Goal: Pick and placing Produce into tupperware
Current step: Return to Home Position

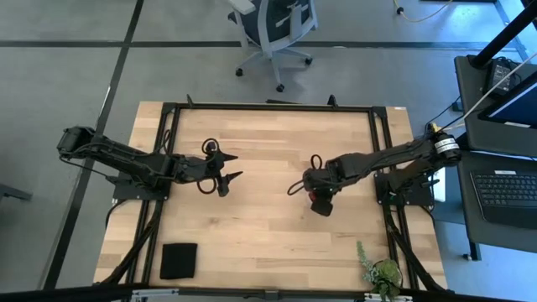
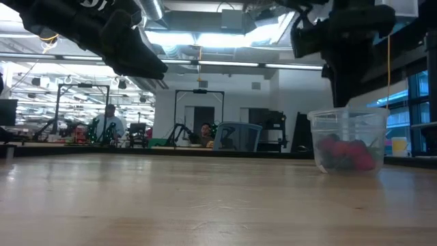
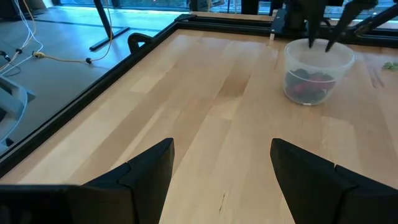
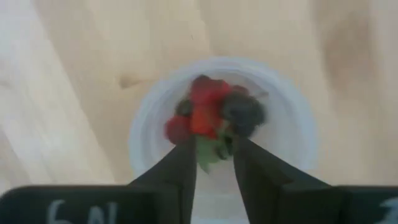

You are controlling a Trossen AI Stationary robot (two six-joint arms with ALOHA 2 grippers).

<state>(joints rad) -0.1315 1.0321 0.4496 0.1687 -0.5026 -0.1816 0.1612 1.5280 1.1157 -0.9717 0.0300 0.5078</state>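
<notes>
From my station I see the right gripper (image 4: 213,148) hanging straight above the tupperware (image 3: 319,57), which stands upright on the wooden table (image 1: 268,243) in its right half, roughly midway between the front and back edges. The right gripper's fingers (image 4: 180,171) are parted by only a narrow gap and pinch nothing; through that gap I look down into the tub. The produce (image 4: 211,112) lies piled at the bottom of the tub: several red fruits, a darker one beside them, and a bit of green at the edge of the pile. In the low view the red heap (image 2: 345,154) shows through the translucent wall, with the right arm's dark bulk just above the rim, not touching it as far as I can tell. The left gripper (image 3: 222,146) is over the table's left half, well apart from the tub, pointing toward it, its fingers spread wide and empty above bare wood. A flat black pad (image 1: 178,261) sits near the front left corner, and a leafy green plant (image 1: 382,273) near the front right.
</notes>
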